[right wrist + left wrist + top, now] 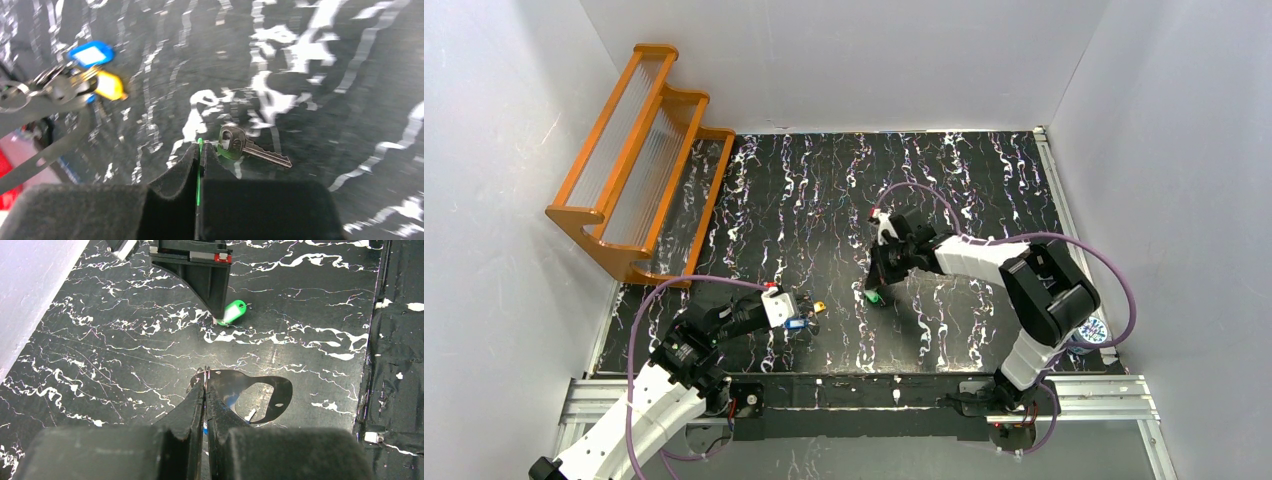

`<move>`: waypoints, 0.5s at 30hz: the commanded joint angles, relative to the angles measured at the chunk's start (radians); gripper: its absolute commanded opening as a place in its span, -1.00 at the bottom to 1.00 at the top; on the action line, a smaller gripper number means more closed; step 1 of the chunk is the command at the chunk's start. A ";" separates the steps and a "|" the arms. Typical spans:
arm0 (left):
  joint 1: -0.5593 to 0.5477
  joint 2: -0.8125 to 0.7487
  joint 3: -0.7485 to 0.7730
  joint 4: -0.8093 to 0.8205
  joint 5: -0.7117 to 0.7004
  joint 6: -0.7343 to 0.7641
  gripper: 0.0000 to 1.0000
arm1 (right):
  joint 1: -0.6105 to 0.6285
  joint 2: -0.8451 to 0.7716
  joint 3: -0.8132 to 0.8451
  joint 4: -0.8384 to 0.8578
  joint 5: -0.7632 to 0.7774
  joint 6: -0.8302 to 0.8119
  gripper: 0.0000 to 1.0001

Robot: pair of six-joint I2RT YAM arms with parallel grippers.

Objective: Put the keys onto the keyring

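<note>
Closed fingers of the left end effector [205, 386] fill the foreground of the left wrist view. They pinch the thin wire ring of the keyring [282, 389], with no gap between the pads. Its fob is a flat grey-silver oval plate with a large cut-out and a small hole, mirror-dark, reaching to the right of the fingertips. It hangs in the air, clear of the surface [984, 180]. Blue-tagged key [91, 53] and yellow-tagged key [110, 86] cluster at the same ring, just beside those fingertips; whether they are threaded on it cannot be made out.

Right end effector [199, 149] is likewise shut, gripping the thin edge of the green plastic tag of the green-tagged key [252, 149]. The silver blade of this key hangs just above the surface and points away to the right in the right wrist view.

Seen from above, the keyring hangs left of centre near the front edge, and the green-tagged key hangs over mid-surface. The two end effectors stand near one another but apart, with a strip of black, white-veined surface between them. Orange rack [639, 170] occupies the far left corner, well apart from both. White walls [844, 60] bound the far, left and right sides, and a metal rail [1114, 392] runs along the near edge.
</note>
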 commanded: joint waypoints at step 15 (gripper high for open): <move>-0.001 0.016 0.026 -0.045 0.018 0.010 -1.00 | -0.045 -0.061 -0.061 0.112 -0.183 -0.013 -0.97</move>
